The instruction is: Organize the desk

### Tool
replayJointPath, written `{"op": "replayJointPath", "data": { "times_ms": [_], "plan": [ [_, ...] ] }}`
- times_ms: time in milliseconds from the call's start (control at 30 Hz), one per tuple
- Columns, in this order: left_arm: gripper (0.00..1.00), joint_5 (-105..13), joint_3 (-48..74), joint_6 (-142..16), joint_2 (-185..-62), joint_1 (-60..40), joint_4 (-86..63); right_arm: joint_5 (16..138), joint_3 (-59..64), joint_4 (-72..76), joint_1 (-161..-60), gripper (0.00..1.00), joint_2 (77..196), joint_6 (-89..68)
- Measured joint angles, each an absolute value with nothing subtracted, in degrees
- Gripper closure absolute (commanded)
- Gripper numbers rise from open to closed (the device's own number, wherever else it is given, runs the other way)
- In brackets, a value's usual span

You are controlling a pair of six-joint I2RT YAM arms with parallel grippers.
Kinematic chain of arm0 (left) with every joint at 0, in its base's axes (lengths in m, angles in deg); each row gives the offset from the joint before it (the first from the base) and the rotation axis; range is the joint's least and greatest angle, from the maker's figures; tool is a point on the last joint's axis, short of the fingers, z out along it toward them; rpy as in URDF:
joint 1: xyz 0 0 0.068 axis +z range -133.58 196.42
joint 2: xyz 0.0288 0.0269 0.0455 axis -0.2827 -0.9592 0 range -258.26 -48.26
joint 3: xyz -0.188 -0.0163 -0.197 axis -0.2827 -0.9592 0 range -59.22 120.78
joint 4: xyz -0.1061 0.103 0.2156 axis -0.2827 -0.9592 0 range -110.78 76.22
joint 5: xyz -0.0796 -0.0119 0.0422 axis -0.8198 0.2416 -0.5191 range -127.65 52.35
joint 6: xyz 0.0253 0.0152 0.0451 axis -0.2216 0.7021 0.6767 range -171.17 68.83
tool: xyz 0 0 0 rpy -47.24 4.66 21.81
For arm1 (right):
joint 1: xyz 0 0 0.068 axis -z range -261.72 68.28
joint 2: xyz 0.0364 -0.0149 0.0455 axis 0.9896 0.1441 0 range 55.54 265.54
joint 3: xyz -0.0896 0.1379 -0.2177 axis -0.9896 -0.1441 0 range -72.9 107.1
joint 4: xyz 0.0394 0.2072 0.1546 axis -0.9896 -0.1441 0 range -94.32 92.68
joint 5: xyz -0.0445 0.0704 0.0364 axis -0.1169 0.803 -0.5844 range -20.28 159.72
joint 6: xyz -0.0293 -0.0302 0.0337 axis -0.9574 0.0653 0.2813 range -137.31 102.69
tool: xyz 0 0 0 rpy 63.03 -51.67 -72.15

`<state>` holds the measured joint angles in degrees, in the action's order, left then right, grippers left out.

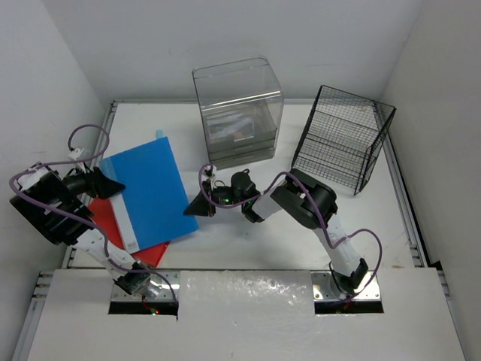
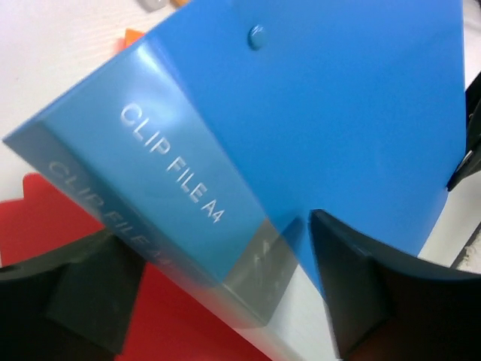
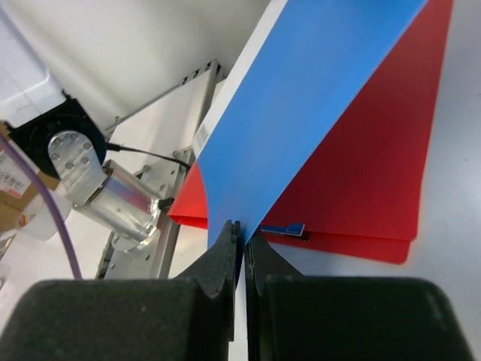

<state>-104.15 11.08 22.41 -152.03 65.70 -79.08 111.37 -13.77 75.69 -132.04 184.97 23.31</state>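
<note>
**Counter [image 1: 248, 244] being tidied: one file corner pinched, the spine waiting between open fingers**

The counter is spreading beneath both hands, from the arm bases out to the back wall. The right hand [image 3: 242, 229] is clenching on the near right corner of the blue clip file [image 1: 146, 188]. The thin cover is passing between its closed fingertips and seems to be lifting a little off the red folder [image 3: 361, 173] lying underneath.

From that hand the file is stretching away to the left and farther out. Its long axis is running roughly near to far and leaning slightly leftward at the far end.

The left hand [image 2: 214, 229] is standing released and wide at the opposite long edge. The printed spine is sitting in the gap between its two fingers, and no contact is showing.

Both hands are therefore at the file, but only the right one is holding it. The coming move is probably turning on the left hand closing across that spine, so the right hand can let go of the file.

Farther out, beyond the right hand, a clear drawer box [image 1: 239, 113] is standing near the back of the counter. A black wire rack [image 1: 342, 139] is sitting beside it, farther to the right.
</note>
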Motion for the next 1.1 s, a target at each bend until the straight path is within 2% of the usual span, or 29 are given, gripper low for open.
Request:
{"op": "replayJointPath", "data": {
  "times_ms": [33, 67, 100, 133, 167, 200, 300, 333, 433, 467, 567, 633, 700, 1100],
  "plan": [
    [0.32, -104.6, 11.7, 24.1, -152.8, 65.7, -80.5, 111.8, -13.8, 75.6, -132.0, 1.0, 185.0, 23.3],
    [0.47, -105.0, 12.1, 25.3, -153.3, 65.7, -81.4, 112.1, -13.7, 75.6, -132.0, 1.0, 185.0, 23.3],
    [0.58, -105.5, 12.3, 26.0, -153.5, 65.7, -82.2, 112.5, -13.6, 75.6, -132.0, 1.0, 185.0, 23.2],
    [0.86, -106.1, 12.3, 26.9, -153.6, 65.7, -82.9, 112.9, -13.6, 75.5, -132.0, 1.0, 185.0, 23.1],
    [0.96, -106.5, 12.3, 27.1, -153.4, 65.7, -83.8, 112.9, -13.6, 75.4, -132.0, 1.0, 185.0, 22.9],
    [1.0, -108.3, 12.2, 25.4, -153.4, 65.6, -87.0, 113.0, -13.6, 74.9, -132.1, 1.0, 185.0, 22.8],
    [1.0, -109.9, 11.2, 26.2, -150.7, 65.5, -90.0, 113.4, -13.6, 73.7, -132.1, 1.0, 185.0, 22.4],
    [1.0, -110.1, 11.1, 26.8, -149.5, 65.6, -90.1, 113.4, -13.6, 73.7, -132.1, 0.97, 185.0, 22.1],
    [1.0, -110.8, 11.1, 27.9, -146.3, 65.5, -90.5, 113.2, -13.6, 73.2, -132.1, 0.78, 185.0, 20.6],
    [1.0, -110.8, 11.1, 28.2, -145.3, 65.5, -90.8, 113.2, -13.6, 73.3, -132.1, 0.65, 185.0, 19.8],
    [1.0, -109.5, 11.1, 28.8, -144.1, 65.4, -91.4, 112.0, -13.6, 73.9, -132.1, 0.48, 185.0, 17.5],
    [1.0, -108.6, 11.3, 28.7, -144.0, 65.2, -91.5, 111.2, -13.6, 74.0, -131.5, 0.43, 184.9, 15.9],
    [1.0, -107.7, 11.9, 28.1, -143.9, 65.2, -91.7, 110.4, -13.9, 73.6, -130.9, 0.34, 184.5, 14.7],
    [1.0, -106.1, 26.3, 18.5, -136.5, 65.2, -90.8, 102.4, -14.8, 50.0, -128.0, 0.3, 168.0, -3.6]
  ]
}}
